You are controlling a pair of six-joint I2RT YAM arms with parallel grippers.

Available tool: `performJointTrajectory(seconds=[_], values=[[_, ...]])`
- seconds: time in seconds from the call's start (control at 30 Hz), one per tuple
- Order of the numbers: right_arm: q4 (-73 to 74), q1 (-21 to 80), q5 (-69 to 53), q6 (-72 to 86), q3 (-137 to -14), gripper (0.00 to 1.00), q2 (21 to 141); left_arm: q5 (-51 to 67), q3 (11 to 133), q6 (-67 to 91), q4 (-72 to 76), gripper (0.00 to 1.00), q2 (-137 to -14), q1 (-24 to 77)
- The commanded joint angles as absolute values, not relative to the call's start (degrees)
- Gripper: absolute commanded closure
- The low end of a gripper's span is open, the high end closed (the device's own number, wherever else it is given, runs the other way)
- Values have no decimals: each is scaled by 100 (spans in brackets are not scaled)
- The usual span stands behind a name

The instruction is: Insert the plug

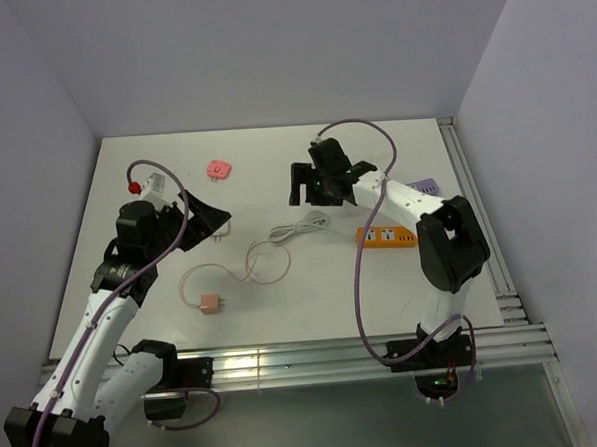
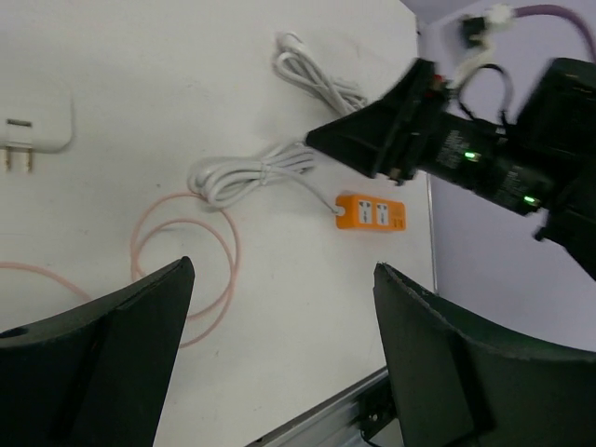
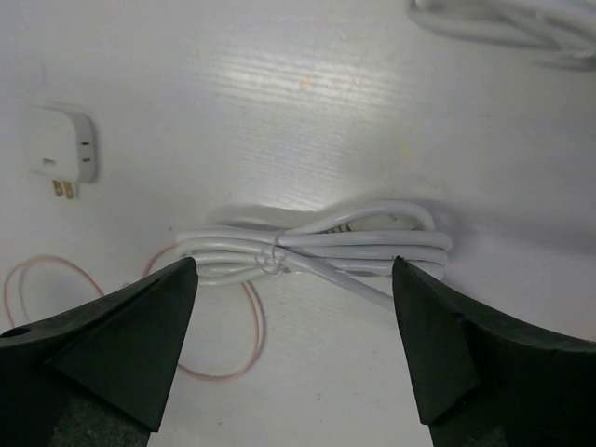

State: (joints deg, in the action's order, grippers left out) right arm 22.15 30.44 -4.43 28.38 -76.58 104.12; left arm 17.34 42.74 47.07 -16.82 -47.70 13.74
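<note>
The right gripper (image 3: 293, 277) hangs over the table (image 1: 275, 150) with its jaws apart. In its wrist view we see the bundled white cord (image 3: 317, 244) lying in line with the gap; the fingers are above it and do not touch it. The white plug (image 3: 63, 149) lies prongs down in that view, well to the left of this gripper. The strip (image 1: 386, 237) lies just beside the right arm, on the near side of the gripper, apart from both plugs.

The left gripper (image 2: 284, 270) is also spread wide and holds nothing. The white plug lies close to its fingertips. The pink cord (image 2: 186, 270) loops below its gap. The pink plug (image 1: 211, 302) lies nearer the bases.
</note>
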Motion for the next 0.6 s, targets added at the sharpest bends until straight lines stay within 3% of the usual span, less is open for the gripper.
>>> performJointTrajectory(seconds=[0.0,0.17,0.4,0.57], values=[[2478,3023,-62,2628,-8147,7,9757,1222,4675,4527,-1898,17,-5009,1397],[2707,3023,184,2672,-7850,4,8924,731,4948,4535,-2065,20,-5615,1406],[2611,3015,46,2909,-6384,4,7306,-1352,6114,4667,-3066,8,-7152,1933],[2425,3015,-334,3304,-5538,5,6356,-2442,6854,4710,-3594,7,-8339,2241]])
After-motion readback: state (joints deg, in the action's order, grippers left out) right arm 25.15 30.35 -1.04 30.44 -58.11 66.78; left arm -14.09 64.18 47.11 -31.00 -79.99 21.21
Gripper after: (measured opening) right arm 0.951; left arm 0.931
